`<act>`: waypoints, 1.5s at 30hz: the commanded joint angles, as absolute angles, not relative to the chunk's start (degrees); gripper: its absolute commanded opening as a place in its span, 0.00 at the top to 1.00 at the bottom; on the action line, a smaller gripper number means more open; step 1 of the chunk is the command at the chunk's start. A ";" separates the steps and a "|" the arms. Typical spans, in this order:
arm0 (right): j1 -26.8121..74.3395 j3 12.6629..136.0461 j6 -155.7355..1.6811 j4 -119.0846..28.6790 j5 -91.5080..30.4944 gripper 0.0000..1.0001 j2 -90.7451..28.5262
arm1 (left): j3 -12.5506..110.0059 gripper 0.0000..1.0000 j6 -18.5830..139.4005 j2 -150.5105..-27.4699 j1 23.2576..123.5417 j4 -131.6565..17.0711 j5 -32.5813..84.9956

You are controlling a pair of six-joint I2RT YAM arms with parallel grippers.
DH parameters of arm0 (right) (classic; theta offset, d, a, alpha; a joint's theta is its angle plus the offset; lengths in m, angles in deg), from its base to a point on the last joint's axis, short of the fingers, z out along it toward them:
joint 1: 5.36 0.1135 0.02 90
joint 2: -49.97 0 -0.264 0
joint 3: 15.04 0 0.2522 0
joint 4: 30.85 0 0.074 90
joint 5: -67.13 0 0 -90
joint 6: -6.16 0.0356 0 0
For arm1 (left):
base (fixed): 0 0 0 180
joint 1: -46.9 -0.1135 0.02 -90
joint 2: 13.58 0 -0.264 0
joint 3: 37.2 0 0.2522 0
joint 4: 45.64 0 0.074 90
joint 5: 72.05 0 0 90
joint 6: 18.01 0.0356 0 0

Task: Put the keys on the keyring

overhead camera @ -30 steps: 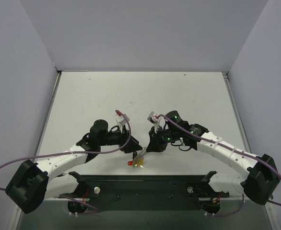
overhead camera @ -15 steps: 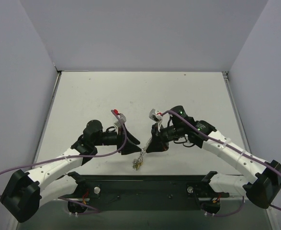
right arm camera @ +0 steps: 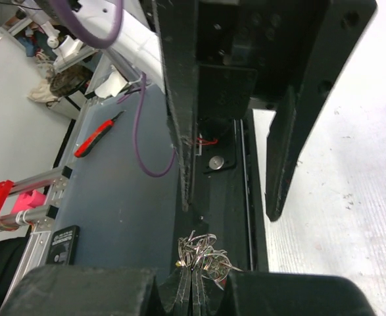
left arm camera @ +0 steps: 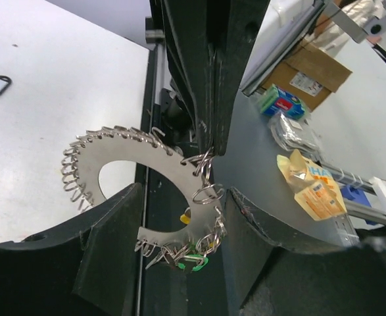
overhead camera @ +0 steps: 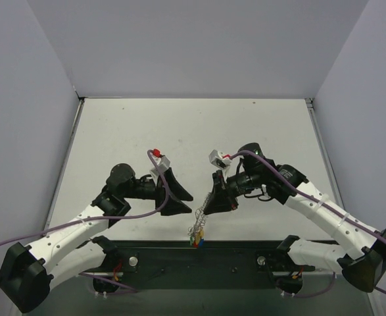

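Pale lilac walls (overhead camera: pixel 199 46), white tabletop (overhead camera: pixel 193 125), perhaps cardboard boxes (left arm camera: pixel 317 66) beyond

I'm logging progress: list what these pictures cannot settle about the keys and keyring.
Top view: the keys below the keyring are a coloured speck, too small to count.
Left wrist view: a green and a yellow key head show; others are lost among the ring's loops.
Right wrist view: the shut right jaws cover most of the keyring; only a few loops poke out.
Any view: how many keys are threaded on, impossible to tell.

The silvery, loop-edged keyring (left arm camera: pixel 176 184) hangs upright in mid-air, green- and yellow-headed keys (left arm camera: pixel 191 261) bunched at its bottom.
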State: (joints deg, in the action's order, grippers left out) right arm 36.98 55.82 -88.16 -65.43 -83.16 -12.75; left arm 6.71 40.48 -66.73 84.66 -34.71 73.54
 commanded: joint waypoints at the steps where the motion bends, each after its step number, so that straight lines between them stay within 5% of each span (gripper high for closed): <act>1: 36.65 59.36 -89.82 -64.47 -89.57 1.00 -10.06 | 9.78 0.37 39.20 -68.86 87.05 -30.66 77.71; 11: 36.38 59.19 -89.73 -65.00 -88.52 1.00 -8.83 | 10.75 0.39 38.15 -72.12 90.05 -27.50 78.41; 18: 35.95 58.84 -89.73 -64.91 -87.38 1.00 -8.65 | 10.57 0.55 35.25 -72.91 90.93 -23.89 79.47; 27: 35.59 58.66 -89.73 -64.82 -86.50 1.00 -7.95 | 10.40 0.99 34.90 -73.09 91.90 -23.89 79.47; 45: 35.15 57.26 -88.94 -63.77 -86.15 1.00 -7.42 | 13.56 1.00 45.71 -63.95 91.81 -44.98 69.46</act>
